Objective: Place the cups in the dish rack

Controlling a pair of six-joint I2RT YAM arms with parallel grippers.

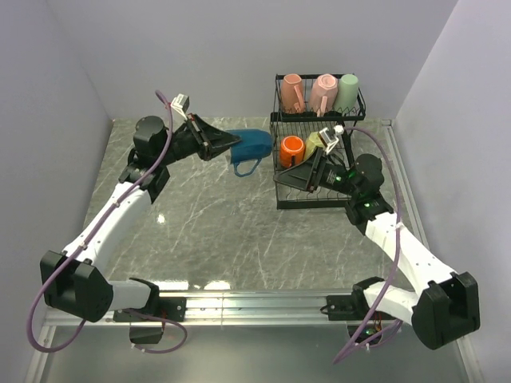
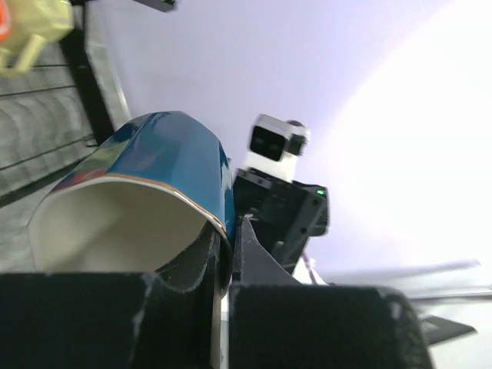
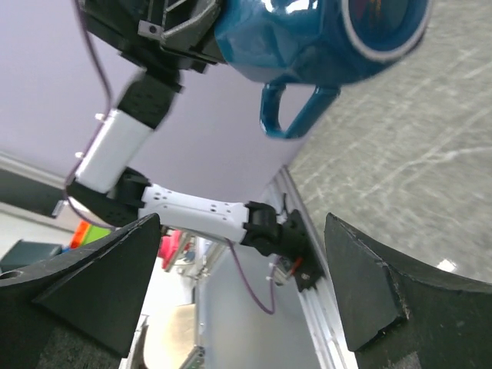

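Looks like the last cup: the blue mug (image 1: 252, 145) is up in the air above the surface (image 1: 200, 231), just left of the dish rack (image 1: 277, 199), lying sideways with its handle pointing towards the robot's bases. The left jaws are clamped on its rim, one finger inside and one outside. The right jaws are wide apart and holding nothing, up in the air, well above the lower shelf, facing the blue mug.

My guess for the next move is to swing it right onto that shelf, or hand it across, minding the handle on the wires. The mug is glossy deep blue with a pale inside.
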